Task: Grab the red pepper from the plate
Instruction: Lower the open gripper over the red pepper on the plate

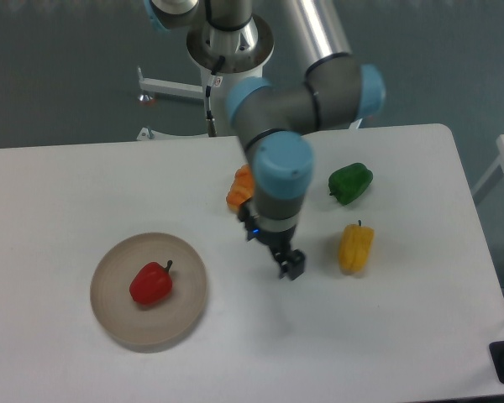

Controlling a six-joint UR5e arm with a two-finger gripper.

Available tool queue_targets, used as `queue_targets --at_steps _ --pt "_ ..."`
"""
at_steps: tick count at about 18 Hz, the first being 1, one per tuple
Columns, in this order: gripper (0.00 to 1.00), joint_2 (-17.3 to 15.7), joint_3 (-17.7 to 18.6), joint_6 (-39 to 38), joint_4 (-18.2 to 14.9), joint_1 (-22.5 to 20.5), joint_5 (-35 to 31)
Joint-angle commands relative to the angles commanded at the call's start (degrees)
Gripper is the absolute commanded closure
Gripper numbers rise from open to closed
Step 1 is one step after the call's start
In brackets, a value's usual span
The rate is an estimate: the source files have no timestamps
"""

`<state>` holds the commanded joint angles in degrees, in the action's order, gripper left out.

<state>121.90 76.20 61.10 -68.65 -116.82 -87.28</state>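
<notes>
Left of the hand (291,269), well apart, the red pepper (151,285) lay on the plate (111,317), stem pointing far-right; hand held nothing, finger opening unclear.

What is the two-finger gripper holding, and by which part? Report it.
Nothing. The two-finger gripper hangs over bare white table, clear of the glossy red pepper on the beige plate.

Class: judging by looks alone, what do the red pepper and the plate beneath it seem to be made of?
Red pepper: likely plastic, a toy; its smooth red skin shows a glossy highlight. Plate: matte beige-tan with no shine, perhaps wood or unglazed ceramic; the view cannot settle which.
</notes>
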Motion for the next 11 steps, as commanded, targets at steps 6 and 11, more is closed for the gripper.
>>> queue_targets --at_steps 6,11 --pt "0.0 1.8 -0.5 -6.1 2.6 5.2 -0.2" --pt "0.0 2.1 0.3 -10.0 2.6 9.1 0.1"
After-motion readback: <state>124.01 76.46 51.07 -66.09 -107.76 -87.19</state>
